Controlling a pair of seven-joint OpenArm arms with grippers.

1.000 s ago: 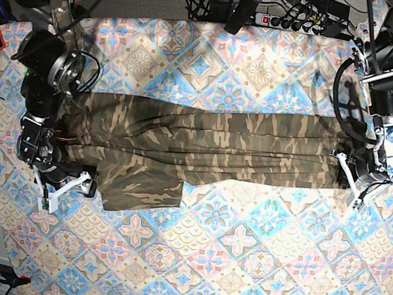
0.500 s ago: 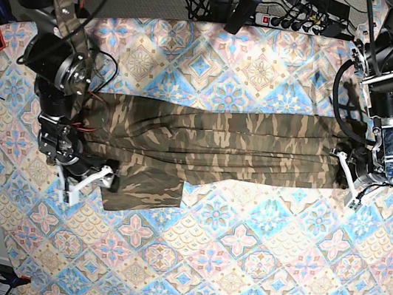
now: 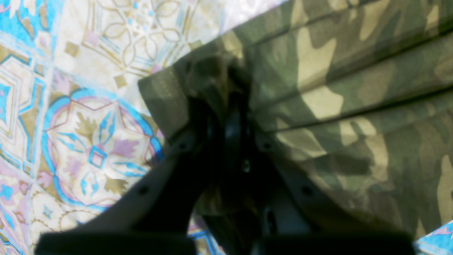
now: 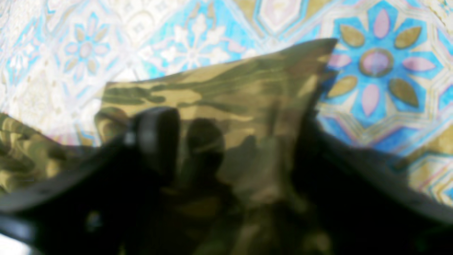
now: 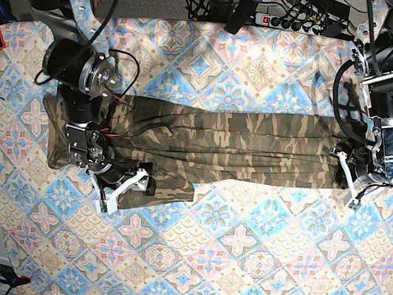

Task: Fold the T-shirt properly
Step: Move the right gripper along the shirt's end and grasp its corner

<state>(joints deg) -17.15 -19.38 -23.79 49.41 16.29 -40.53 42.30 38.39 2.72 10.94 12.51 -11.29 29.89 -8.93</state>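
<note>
Pinching T-shirt point(image 5: 235, 142) hem, left end effector point(image 5: 345, 171), right end effector point(image 5: 125, 180) straddling sleeve, unclear grip

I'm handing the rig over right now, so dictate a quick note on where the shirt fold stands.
Left gripper: shut on the T-shirt's end hem.
Right gripper: jaws apart around the sleeve flap; grip not confirmed.
Shirt: a long, narrow, pleated band across the tablecloth.
Done: sides gathered lengthwise.
Left: tuck in the sleeve flap, then fold the band end to end.
</note>
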